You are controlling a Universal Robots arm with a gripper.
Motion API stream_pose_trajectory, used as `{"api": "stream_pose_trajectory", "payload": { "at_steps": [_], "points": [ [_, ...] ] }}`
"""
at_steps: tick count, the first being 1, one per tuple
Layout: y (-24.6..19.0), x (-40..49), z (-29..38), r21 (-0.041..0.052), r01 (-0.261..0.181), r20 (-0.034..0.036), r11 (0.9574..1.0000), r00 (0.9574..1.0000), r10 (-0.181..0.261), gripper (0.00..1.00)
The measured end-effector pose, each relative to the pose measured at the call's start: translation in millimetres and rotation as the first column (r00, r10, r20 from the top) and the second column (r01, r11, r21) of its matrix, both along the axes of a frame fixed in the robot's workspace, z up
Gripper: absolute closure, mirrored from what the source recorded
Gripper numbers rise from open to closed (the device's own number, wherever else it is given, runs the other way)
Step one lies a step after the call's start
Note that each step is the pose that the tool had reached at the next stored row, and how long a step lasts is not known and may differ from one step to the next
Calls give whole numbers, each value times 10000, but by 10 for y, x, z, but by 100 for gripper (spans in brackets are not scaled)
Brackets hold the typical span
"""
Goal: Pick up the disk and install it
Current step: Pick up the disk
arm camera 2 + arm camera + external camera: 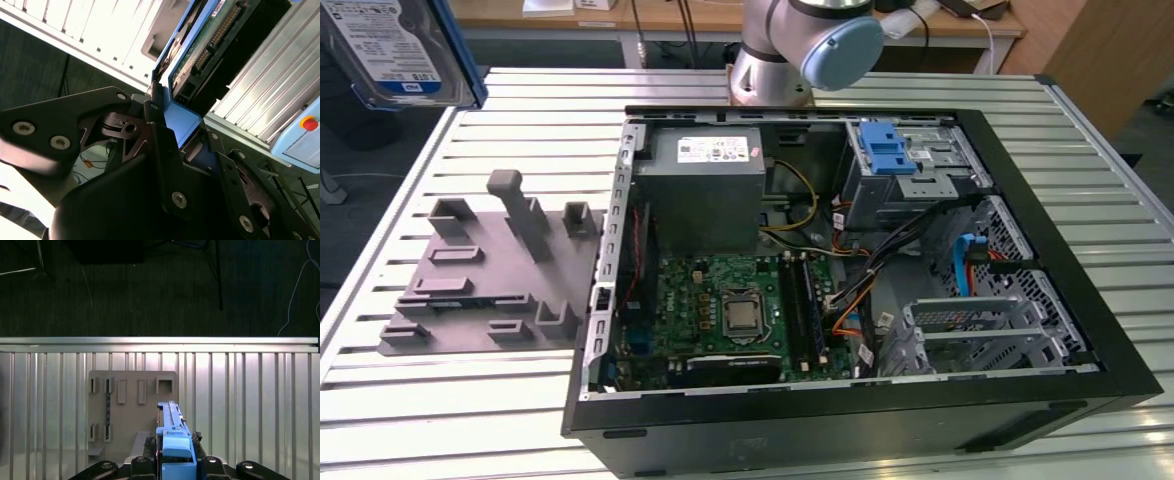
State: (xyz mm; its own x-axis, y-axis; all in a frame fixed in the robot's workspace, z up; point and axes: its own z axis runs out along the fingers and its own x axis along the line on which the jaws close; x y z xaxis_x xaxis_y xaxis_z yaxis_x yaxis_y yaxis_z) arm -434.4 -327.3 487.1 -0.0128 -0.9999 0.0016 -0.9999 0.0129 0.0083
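Item 1. Gripper (173,442): fingers (159,131) clamped on the blue carrier end of the disk (200,45), one on each side; the circuit-board face shows in the second wrist view.

Item 2. The disk, location: held aloft, clear of the table, at eleven o'clock in the exterior view, label face visible. In the first wrist view it stands edge-on above the grey fixture (127,405).

Item 3. Grey fixture: lies on the slatted table (440,400), at nine o'clock from the computer case (1067,290).

Item 4. Computer case: open. Inside, grey power supply (704,190) at eleven o'clock, drive cage (914,175) with blue latch at one o'clock, motherboard (727,310) at eight o'clock.

Item 5. Arm base (781,60): at twelve o'clock, behind the case.
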Motion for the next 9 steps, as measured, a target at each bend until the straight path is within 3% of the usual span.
{"api": "stream_pose_trajectory", "payload": {
  "at_steps": [9],
  "points": [
    [0, 57, 0, 0, 0, 1, 10000, 10000, 0, 64]
  ]
}}
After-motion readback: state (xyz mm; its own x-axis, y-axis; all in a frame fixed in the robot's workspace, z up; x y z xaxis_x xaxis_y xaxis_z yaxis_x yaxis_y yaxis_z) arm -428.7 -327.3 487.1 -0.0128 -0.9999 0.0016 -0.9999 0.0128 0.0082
